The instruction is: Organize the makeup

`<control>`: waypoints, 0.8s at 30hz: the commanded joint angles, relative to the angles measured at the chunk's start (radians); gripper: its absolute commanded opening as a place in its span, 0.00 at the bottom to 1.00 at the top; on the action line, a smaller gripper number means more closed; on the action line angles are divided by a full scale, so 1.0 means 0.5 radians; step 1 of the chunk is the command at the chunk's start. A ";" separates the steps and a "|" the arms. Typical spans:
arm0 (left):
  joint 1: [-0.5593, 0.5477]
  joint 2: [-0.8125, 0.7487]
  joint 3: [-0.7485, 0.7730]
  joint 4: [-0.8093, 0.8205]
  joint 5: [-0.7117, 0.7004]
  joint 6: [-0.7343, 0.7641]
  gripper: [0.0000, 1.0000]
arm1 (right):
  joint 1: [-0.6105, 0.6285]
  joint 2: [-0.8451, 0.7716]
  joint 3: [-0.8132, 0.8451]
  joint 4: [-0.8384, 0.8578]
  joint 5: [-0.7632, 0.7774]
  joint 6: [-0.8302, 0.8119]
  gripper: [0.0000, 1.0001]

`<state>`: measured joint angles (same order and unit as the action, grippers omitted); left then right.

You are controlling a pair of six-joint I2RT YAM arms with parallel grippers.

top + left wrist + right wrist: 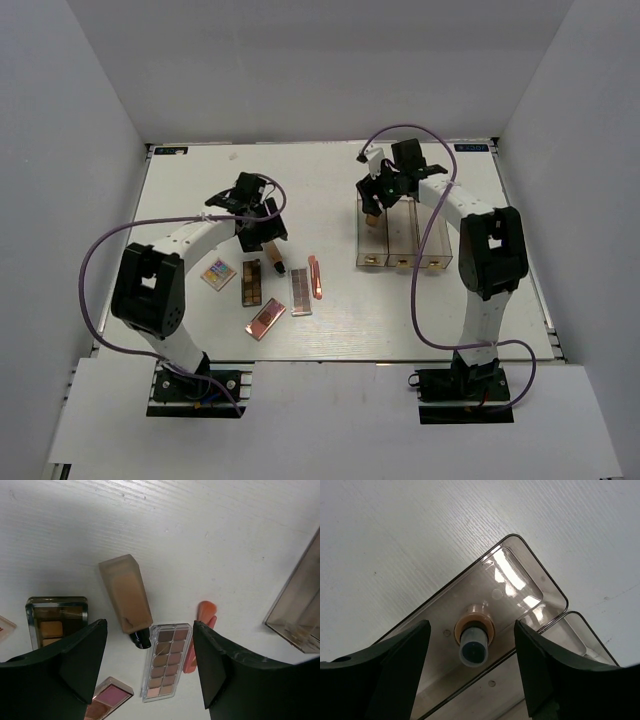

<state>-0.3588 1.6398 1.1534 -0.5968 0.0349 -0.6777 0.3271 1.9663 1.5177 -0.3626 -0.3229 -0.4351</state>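
Bright, diffuse overhead light; soft shadows on the white table (330, 320). Glare on the clear box (512, 577); broad shadow across left wrist view's top.

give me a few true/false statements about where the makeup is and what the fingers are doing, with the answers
1. The small tan bottle stands upright inside a compartment of the clear box. True.
2. The right fingers are shut on that bottle. False: they are open, one on either side of it, with gaps.
3. The beige tube lies flat on the table. True.
4. The pink stick is in the box. False: it lies on the table beside a nude eyeshadow palette.
5. The left fingers hold a palette. False: they are open and empty, above the tube.
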 commanded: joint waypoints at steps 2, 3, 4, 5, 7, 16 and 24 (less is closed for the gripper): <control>-0.086 0.074 0.138 -0.156 -0.186 -0.047 0.79 | -0.013 -0.104 0.057 0.023 -0.057 -0.010 0.75; -0.086 0.092 0.160 -0.199 -0.208 -0.056 0.79 | -0.013 -0.122 0.054 0.026 -0.060 -0.004 0.76; -0.108 0.138 0.202 -0.227 -0.238 -0.059 0.79 | -0.016 -0.134 0.051 0.029 -0.060 0.014 0.76; -0.129 0.165 0.227 -0.278 -0.260 -0.068 0.79 | -0.022 -0.171 0.039 0.038 -0.060 0.029 0.77; -0.150 0.245 0.300 -0.328 -0.306 -0.086 0.79 | -0.025 -0.235 0.027 0.041 -0.069 0.072 0.77; -0.240 0.469 0.421 -0.494 -0.469 -0.157 0.74 | -0.120 -0.502 -0.072 0.090 -0.130 0.186 0.77; -0.258 0.546 0.460 -0.478 -0.502 -0.154 0.56 | -0.185 -0.628 -0.133 0.108 -0.228 0.260 0.77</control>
<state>-0.4850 1.9301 1.3407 -0.8364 -0.1856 -0.7528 0.2447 1.6962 1.4742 -0.3332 -0.3962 -0.3351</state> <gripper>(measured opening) 0.582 0.769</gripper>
